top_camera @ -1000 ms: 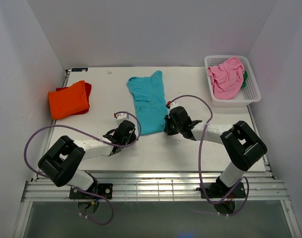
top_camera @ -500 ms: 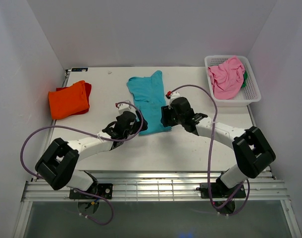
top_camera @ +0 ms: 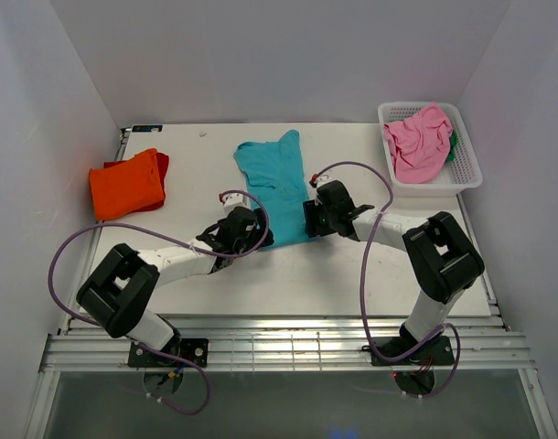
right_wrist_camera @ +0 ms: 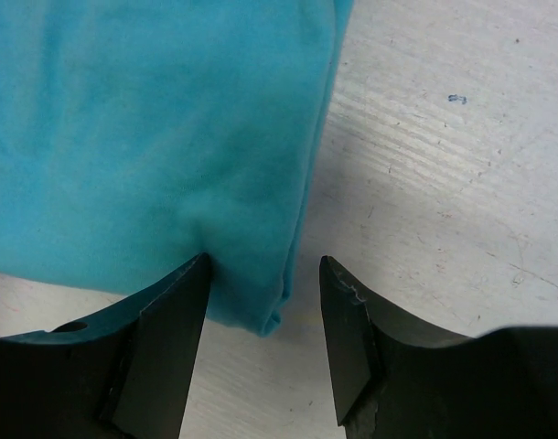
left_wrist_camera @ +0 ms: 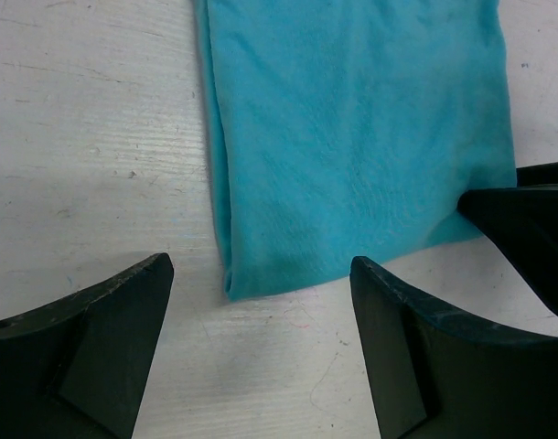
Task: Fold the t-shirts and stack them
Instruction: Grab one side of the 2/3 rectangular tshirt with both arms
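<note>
Lying smooth, the teal t-shirt (top_camera: 274, 183) is folded lengthwise; left gripper (left_wrist_camera: 261, 265) and right gripper (right_wrist_camera: 264, 261) gape at its hem corners.

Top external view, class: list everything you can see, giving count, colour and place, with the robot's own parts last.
teal t-shirt: one, teal, middle of the table, folded into a long strip
orange t-shirt: one, orange, folded, left side
red cloth: one, red, showing under the orange t-shirt
pink t-shirt: one, pink, bunched in the basket
green cloth: a bit, green, beside the pink t-shirt
basket: one, white, far right corner
table: one, white
cables: two, purple, one looping along each arm
left pincer: one, black, open at the teal t-shirt's near left corner
right pincer: one, black, open around its near right corner
</note>
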You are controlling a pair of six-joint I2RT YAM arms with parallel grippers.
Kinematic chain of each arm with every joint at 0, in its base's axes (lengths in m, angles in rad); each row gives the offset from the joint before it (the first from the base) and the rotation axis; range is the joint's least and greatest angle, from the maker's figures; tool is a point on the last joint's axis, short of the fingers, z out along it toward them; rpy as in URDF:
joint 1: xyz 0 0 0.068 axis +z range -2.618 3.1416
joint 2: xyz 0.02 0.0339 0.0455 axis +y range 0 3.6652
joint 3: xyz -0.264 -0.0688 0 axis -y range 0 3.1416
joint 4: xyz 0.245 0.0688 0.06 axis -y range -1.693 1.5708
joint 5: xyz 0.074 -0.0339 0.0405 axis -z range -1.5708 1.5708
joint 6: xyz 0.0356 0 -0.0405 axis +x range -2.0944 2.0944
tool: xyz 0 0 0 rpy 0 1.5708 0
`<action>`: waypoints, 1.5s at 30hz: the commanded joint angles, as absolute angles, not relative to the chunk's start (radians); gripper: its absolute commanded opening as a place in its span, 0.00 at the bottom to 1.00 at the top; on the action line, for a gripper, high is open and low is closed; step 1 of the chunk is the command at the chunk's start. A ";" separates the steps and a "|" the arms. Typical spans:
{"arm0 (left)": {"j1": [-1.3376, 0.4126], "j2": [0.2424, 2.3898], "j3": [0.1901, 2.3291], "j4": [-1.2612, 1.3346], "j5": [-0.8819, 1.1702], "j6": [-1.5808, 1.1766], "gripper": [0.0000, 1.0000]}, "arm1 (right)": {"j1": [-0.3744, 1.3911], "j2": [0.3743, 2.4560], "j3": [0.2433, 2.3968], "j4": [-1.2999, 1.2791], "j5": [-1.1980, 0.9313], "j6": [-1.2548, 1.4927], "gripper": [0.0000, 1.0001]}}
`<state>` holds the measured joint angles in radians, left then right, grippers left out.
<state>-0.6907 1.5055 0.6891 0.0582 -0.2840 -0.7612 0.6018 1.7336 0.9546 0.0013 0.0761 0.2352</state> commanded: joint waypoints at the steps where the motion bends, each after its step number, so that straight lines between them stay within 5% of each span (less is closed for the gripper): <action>1: -0.695 1.499 0.687 0.049 -0.282 -0.769 0.89 | 0.592 1.695 0.940 0.023 0.098 0.229 0.57; 15: -0.695 1.548 0.684 0.060 -0.241 -0.785 0.79 | 0.583 1.723 0.904 0.023 0.025 0.261 0.54; 32: -0.695 1.588 0.672 0.081 -0.201 -0.802 0.37 | 0.595 1.718 0.842 0.058 -0.052 0.296 0.36; 37: -0.695 1.594 0.684 0.048 -0.224 -0.805 0.00 | 0.598 1.709 0.839 0.045 -0.034 0.291 0.31; 45: -0.698 1.522 0.660 0.002 -0.253 -0.802 0.00 | 0.617 1.655 0.825 0.002 -0.017 0.295 0.08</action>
<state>-0.6914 1.5837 0.6807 0.0658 -0.2272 -0.8097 0.6006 1.7035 0.8604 0.0834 -0.0261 0.2893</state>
